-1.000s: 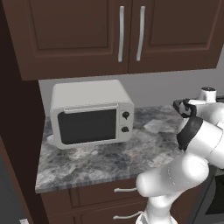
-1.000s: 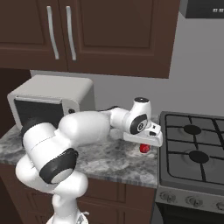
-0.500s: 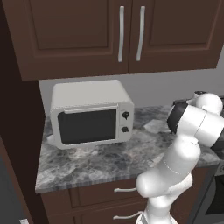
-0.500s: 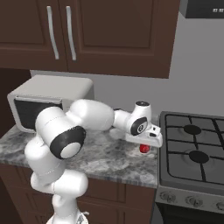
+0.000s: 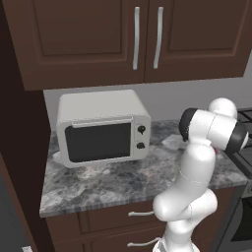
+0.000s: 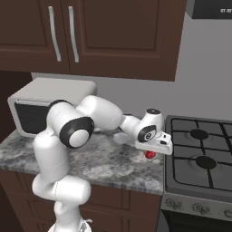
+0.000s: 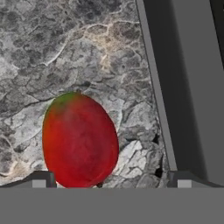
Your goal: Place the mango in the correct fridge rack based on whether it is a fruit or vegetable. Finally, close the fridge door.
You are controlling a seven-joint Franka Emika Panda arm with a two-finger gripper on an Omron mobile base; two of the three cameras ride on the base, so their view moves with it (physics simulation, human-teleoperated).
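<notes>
- the mango lies on its side on the grey marbled worktop, near the edge that meets the stove, and nothing grips it.
- the tool hangs right over it with its tips spread wide, one beside the fruit and one towards the stove, likely lined up to come down for a pinch.
- in the right base view the red fruit peeks out just under the hand.
- the microwave stands shut, well apart along the worktop; what it holds is hidden.
- the upper cabinets are shut too.
</notes>
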